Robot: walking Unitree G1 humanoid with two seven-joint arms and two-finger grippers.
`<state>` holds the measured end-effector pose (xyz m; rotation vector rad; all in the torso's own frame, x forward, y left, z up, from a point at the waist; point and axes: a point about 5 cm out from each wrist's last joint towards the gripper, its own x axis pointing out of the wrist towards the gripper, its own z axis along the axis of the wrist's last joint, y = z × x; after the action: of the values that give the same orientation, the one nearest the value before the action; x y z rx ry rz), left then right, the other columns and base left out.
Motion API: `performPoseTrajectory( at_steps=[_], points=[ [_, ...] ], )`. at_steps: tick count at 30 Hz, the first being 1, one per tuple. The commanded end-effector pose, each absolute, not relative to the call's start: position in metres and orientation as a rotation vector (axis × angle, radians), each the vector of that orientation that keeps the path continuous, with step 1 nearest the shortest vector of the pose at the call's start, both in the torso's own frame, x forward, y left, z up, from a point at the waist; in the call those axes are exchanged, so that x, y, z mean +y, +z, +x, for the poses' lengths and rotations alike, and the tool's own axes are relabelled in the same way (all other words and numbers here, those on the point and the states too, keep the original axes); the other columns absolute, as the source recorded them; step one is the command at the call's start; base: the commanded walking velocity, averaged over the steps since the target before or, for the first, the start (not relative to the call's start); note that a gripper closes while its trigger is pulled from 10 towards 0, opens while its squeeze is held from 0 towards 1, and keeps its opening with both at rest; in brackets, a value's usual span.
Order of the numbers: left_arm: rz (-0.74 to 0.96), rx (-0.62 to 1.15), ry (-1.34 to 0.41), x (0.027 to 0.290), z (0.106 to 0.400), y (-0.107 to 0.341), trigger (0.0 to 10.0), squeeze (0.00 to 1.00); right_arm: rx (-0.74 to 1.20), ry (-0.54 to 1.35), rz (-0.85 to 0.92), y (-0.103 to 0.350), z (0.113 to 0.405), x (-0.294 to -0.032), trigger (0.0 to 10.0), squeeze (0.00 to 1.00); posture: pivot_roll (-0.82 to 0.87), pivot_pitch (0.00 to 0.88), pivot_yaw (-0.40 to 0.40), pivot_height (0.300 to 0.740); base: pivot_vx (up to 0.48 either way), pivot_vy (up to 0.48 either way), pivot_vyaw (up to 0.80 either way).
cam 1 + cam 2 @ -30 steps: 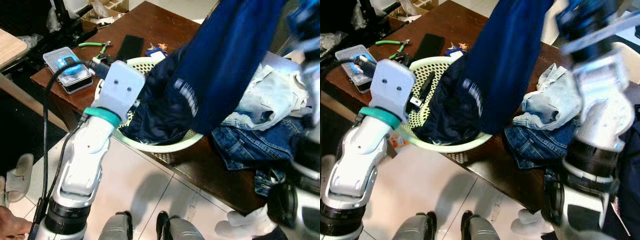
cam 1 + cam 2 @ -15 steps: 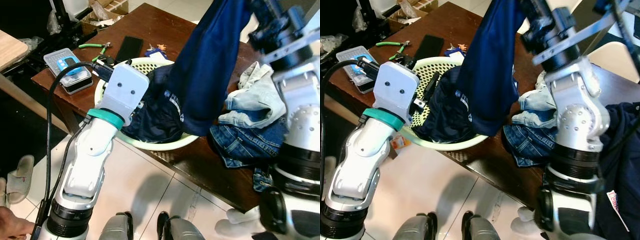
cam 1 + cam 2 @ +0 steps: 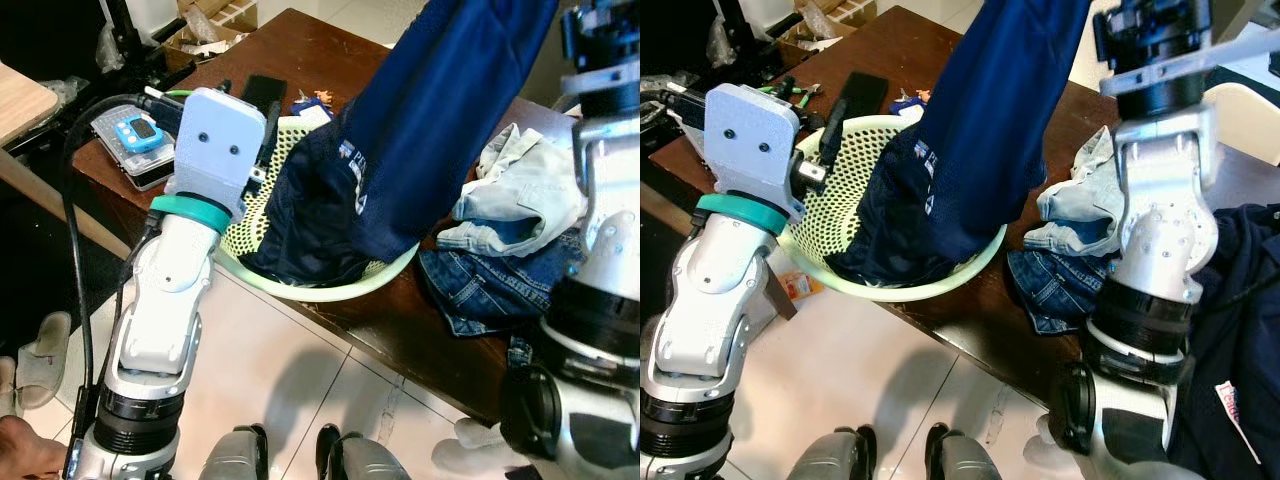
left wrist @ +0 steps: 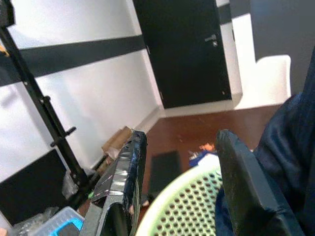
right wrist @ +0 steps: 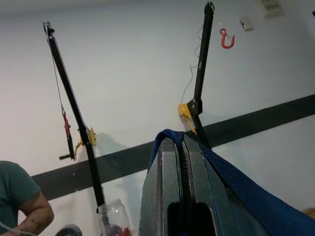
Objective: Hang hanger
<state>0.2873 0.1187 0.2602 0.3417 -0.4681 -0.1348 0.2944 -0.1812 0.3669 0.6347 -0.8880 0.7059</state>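
A navy blue garment [image 3: 440,110] hangs from above, its lower end lying in a pale green laundry basket [image 3: 890,293] on the brown table [image 3: 300,40]. My right gripper [image 5: 179,140] is raised high and shut on the garment's top edge, with blue fabric [image 5: 236,182] draped over its fingers. My left gripper [image 4: 179,140] is open at the basket's left rim, beside the dark cloth, with nothing between its fingers. I can make out no hanger.
Pale denim [image 3: 520,195] and blue jeans [image 3: 490,290] are piled on the table to the right of the basket. A clear box [image 3: 135,135], a black phone [image 3: 262,90] and green pliers [image 3: 790,90] lie at the left. A slipper [image 3: 35,345] and a person's foot [image 3: 20,450] are near the floor.
My left arm has barely moved at the basket's left rim. My right arm has stayed nearly in place with the garment still held.
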Motion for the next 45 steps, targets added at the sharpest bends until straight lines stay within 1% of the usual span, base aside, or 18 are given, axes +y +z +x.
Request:
performPoseTrajectory(
  at_steps=[1,6,11,13,19,20,22,23,24,25,26,27,29,31,35,38,42,45],
  points=[
    [0.339,-0.366,-0.216,0.111,0.286,0.239,10.0,0.0,-0.993,0.699,0.627,0.385,0.286,-0.19,10.0,0.0,0.08,0.062,0.001,0.74,0.0,0.0,0.0],
    [0.325,-0.294,-0.325,0.103,0.279,0.224,10.0,0.0,-1.121,0.751,0.651,0.418,0.275,-0.199,10.0,0.0,0.08,0.061,0.0,0.74,0.0,0.0,0.0],
    [0.399,-0.295,-0.613,0.077,0.256,0.212,10.0,0.0,-1.38,0.867,0.692,0.474,0.243,-0.22,10.0,0.0,0.09,0.059,-0.003,0.74,0.0,0.0,0.0],
    [0.399,-0.295,-0.613,0.077,0.256,0.212,10.0,0.0,-1.38,0.867,0.692,0.474,0.243,-0.22,10.0,0.0,0.09,0.059,-0.003,0.74,0.0,0.0,0.0],
    [0.41,-0.355,-0.728,0.066,0.248,0.216,10.0,0.0,-1.57,0.866,0.723,0.497,0.217,-0.248,10.0,0.0,0.09,0.059,-0.003,0.74,0.0,0.0,0.0],
    [0.347,-0.368,-0.781,0.061,0.246,0.22,10.0,0.0,-1.652,0.829,0.741,0.501,0.205,-0.264,10.0,0.0,0.08,0.061,-0.001,0.74,0.0,0.0,0.0],
    [0.347,-0.368,-0.781,0.061,0.246,0.22,10.0,0.0,-1.652,0.829,0.741,0.501,0.205,-0.264,10.0,0.0,0.08,0.061,-0.001,0.74,0.0,0.0,0.0],
    [0.198,-0.35,-0.871,0.056,0.242,0.226,10.0,0.0,-1.718,0.754,0.785,0.501,0.198,-0.283,10.0,0.0,0.08,0.061,0.002,0.74,0.0,0.0,0.0],
    [0.198,-0.35,-0.871,0.056,0.242,0.226,10.0,0.0,-1.718,0.754,0.785,0.501,0.198,-0.283,10.0,0.0,0.08,0.061,0.002,0.74,0.0,0.0,0.0],
    [0.072,-0.32,-0.992,0.052,0.235,0.229,10.0,0.0,-1.747,0.671,0.832,0.5,0.196,-0.298,10.0,0.0,0.07,0.062,0.005,0.74,0.0,0.0,0.0],
    [0.072,-0.32,-0.992,0.052,0.235,0.229,10.0,0.0,-1.747,0.671,0.832,0.5,0.196,-0.298,10.0,0.0,0.07,0.062,0.005,0.74,0.0,0.0,0.0],
    [-0.039,-0.282,-1.113,0.05,0.227,0.23,10.0,0.0,-1.747,0.602,0.86,0.498,0.198,-0.308,10.0,0.0,0.07,0.063,0.005,0.74,0.0,0.0,0.0],
    [-0.094,-0.237,-1.198,0.049,0.22,0.226,10.0,0.0,-1.737,0.552,0.872,0.496,0.2,-0.314,10.0,0.0,0.07,0.064,0.005,0.74,0.0,0.0,0.0],
    [-0.094,-0.237,-1.198,0.049,0.22,0.226,10.0,0.0,-1.737,0.552,0.872,0.496,0.2,-0.314,10.0,0.0,0.07,0.064,0.005,0.74,0.0,0.0,0.0],
    [-0.123,-0.033,-1.271,0.052,0.21,0.196,10.0,0.0,-1.692,0.517,0.828,0.496,0.208,-0.315,10.0,0.0,0.06,0.069,0.007,0.74,0.0,0.0,0.0],
    [-0.109,0.104,-1.219,0.056,0.213,0.174,10.0,0.0,-1.659,0.521,0.796,0.494,0.214,-0.31,10.0,0.0,0.07,0.071,0.008,0.74,0.0,0.0,0.0],
    [-0.181,0.171,-1.166,0.062,0.213,0.167,10.0,0.0,-1.643,0.532,0.786,0.495,0.217,-0.306,10.0,0.0,0.07,0.077,0.008,0.74,0.0,0.0,0.0],
    [-0.138,0.164,-1.042,0.073,0.221,0.164,10.0,0.0,-1.63,0.534,0.781,0.495,0.22,-0.303,10.0,0.0,0.07,0.08,0.004,0.74,0.0,0.0,0.0]
  ],
)
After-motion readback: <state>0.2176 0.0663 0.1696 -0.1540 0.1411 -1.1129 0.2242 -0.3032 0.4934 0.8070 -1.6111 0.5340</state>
